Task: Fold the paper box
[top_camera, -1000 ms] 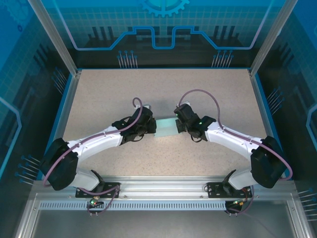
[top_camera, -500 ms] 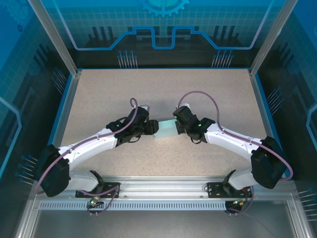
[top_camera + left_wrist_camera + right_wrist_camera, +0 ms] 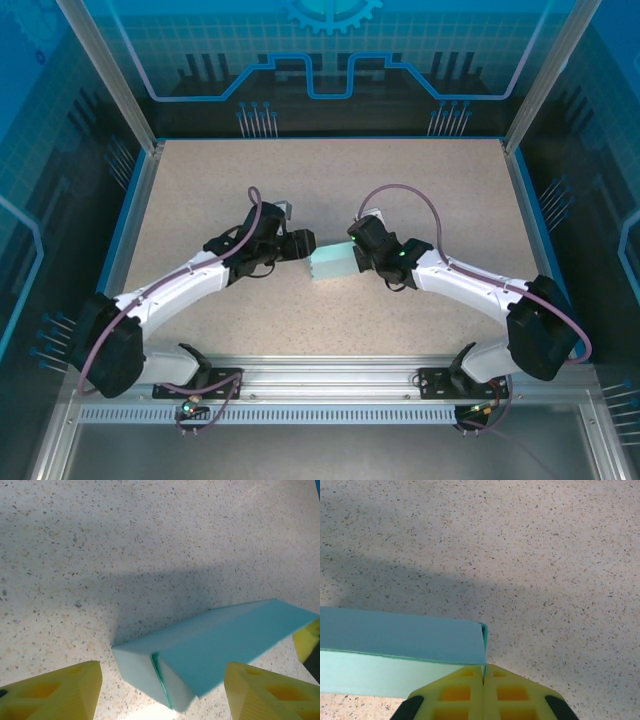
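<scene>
Looking down from above, I see the paper box [image 3: 332,262] lying near the middle of the table [image 3: 430,190], squarely between my two arms. It is a small, long, closed-up box shape of thin pale blue card.

The left gripper [image 3: 300,243] stands open. In its wrist view the yellow fingers [image 3: 55,690] sit well apart on either side of the box's near end and touch nothing. The right gripper [image 3: 352,252] is closed tight, its fingers [image 3: 455,692] pressed together. The box's end edge runs straight into the seam between them, so I judge it is pinching a thin lip of card there.

I expect this thing to be very light, so it should slide on the speckled top at any nudge. The card is stiff along its creases but soft across the broad faces, and a hard squeeze would dent it or pop a tucked flap. I would take hold at the ends, on folded edges or corners where the layers double, and grip gently. The tucked end flap facing the left arm looks like the weak spot.
</scene>
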Available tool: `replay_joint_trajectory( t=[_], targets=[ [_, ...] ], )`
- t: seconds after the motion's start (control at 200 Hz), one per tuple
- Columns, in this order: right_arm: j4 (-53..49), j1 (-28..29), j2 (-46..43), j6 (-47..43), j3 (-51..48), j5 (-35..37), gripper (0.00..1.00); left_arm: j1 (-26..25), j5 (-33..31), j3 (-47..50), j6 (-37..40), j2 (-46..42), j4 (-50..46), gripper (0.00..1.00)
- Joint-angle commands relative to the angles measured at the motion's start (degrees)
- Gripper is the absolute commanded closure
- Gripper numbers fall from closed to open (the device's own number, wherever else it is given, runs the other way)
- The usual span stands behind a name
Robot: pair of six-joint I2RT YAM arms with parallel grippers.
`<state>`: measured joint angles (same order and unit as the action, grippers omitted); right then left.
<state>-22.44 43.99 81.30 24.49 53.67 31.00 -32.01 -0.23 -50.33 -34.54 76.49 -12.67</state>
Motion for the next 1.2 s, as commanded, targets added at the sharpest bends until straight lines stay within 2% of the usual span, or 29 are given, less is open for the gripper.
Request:
replay_joint_trajectory(
  t=[0.0, 0.215, 0.51, 0.735, 0.915, 1.02, 1.196],
  targets=[
    [-3.9, 1.1, -0.2, 0.6, 0.1, 0.1, 1.0, 0.3, 3.3, -1.7, -1.7, 2.7, 2.2, 0.34],
    [-3.8, 1.1, -0.1, 0.8, 0.0, 0.2, 1.0, 0.3, 4.5, -0.3, -2.3, 5.4, 3.6, 0.38],
    [-4.4, 1.2, -0.7, 1.1, -0.2, 0.7, 1.0, -1.7, 4.5, 8.1, -4.3, 6.0, 8.0, 0.46],
    [-5.8, 0.2, -3.4, -1.8, 1.6, -1.4, 0.81, -3.1, 2.4, 10.2, -5.2, 7.9, 9.4, 0.49],
    [-8.3, -1.6, -6.5, -4.4, 3.0, -7.3, 0.66, -3.5, 1.0, 10.2, -4.8, 8.3, 9.2, 0.51],
    [-8.9, -3.3, -8.8, -5.2, 3.3, -11.5, 0.61, -3.7, 0.8, 10.2, -4.8, 8.4, 9.4, 0.51],
    [-6.5, -12.6, -9.5, -5.6, 3.3, -25.8, 0.54, -3.8, 0.7, 10.3, -4.6, 8.5, 9.5, 0.51]
  ],
)
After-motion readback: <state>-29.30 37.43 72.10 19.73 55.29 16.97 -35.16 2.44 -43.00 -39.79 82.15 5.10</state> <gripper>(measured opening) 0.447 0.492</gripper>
